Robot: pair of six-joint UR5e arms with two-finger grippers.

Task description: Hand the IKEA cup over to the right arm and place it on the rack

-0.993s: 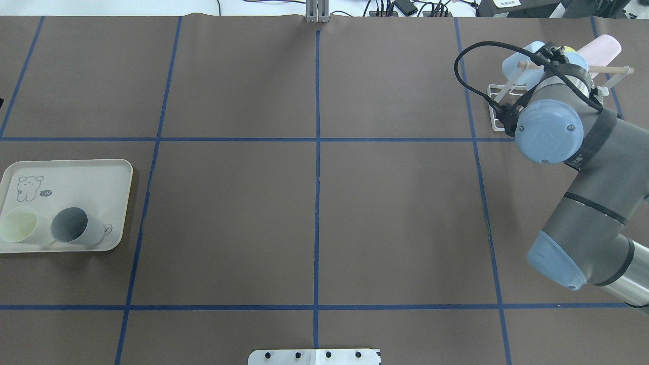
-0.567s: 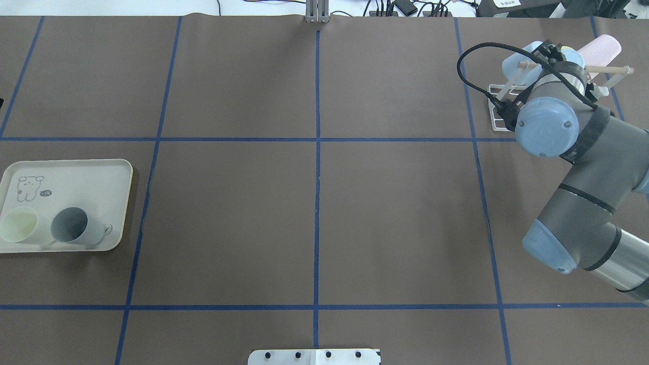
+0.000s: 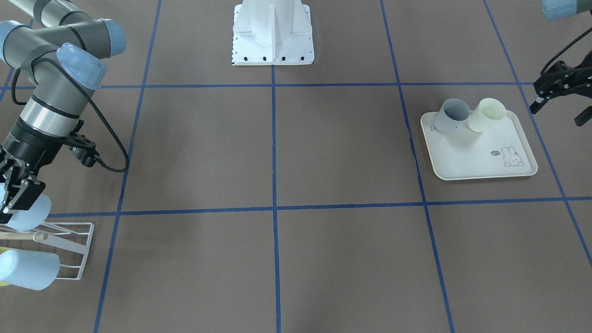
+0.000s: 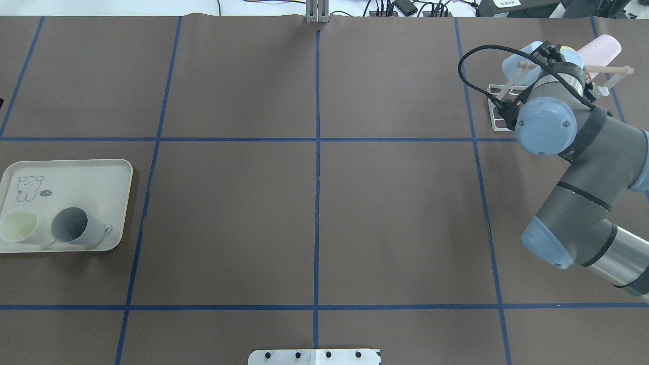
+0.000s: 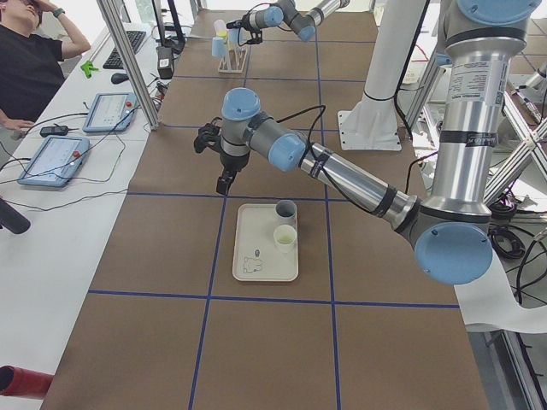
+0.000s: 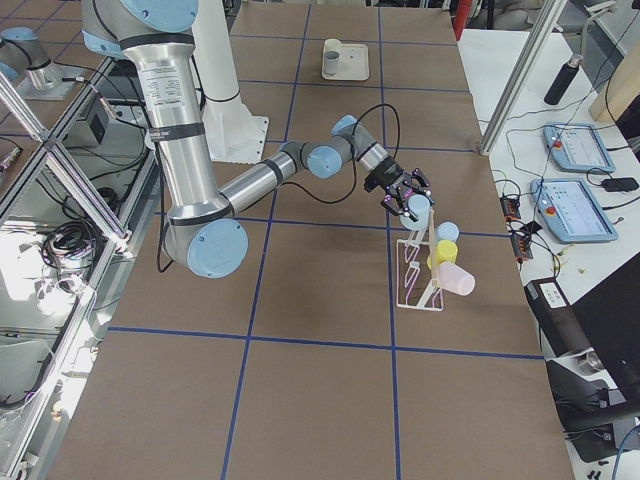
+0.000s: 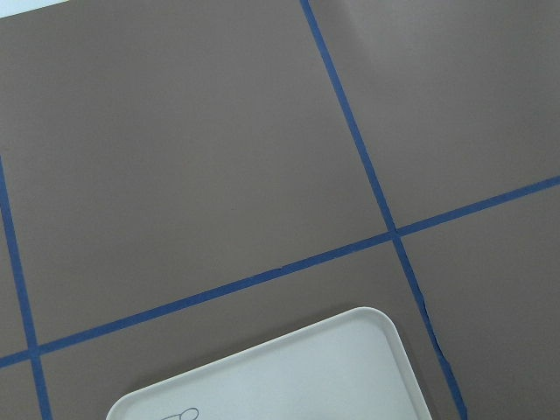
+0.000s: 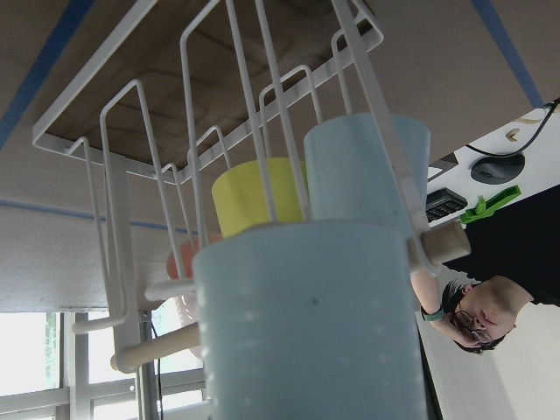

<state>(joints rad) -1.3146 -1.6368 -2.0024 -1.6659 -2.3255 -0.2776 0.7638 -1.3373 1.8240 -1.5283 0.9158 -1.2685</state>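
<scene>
My right gripper (image 3: 16,196) is at the top of the white wire rack (image 3: 69,249), shut on a light blue IKEA cup (image 3: 28,213). That cup fills the lower middle of the right wrist view (image 8: 306,324), just under the rack's prongs (image 8: 219,87) and beside its wooden rod (image 8: 437,241). Another light blue cup (image 8: 367,166), a yellow one (image 8: 254,197) and a pink one (image 4: 603,49) hang on the rack (image 4: 499,109). The left gripper (image 3: 557,99) hovers open and empty beyond the tray.
A cream rabbit-print tray (image 4: 76,172) on the table's left side holds a grey cup (image 4: 76,225) and a pale yellow cup (image 4: 19,225); one tray corner (image 7: 350,367) is under the left wrist. A person (image 5: 26,60) sits at a side table with tablets.
The right arm's elbow has swung in and its wrist has edged a little further toward the rack. The cups on the tray have not moved.
</scene>
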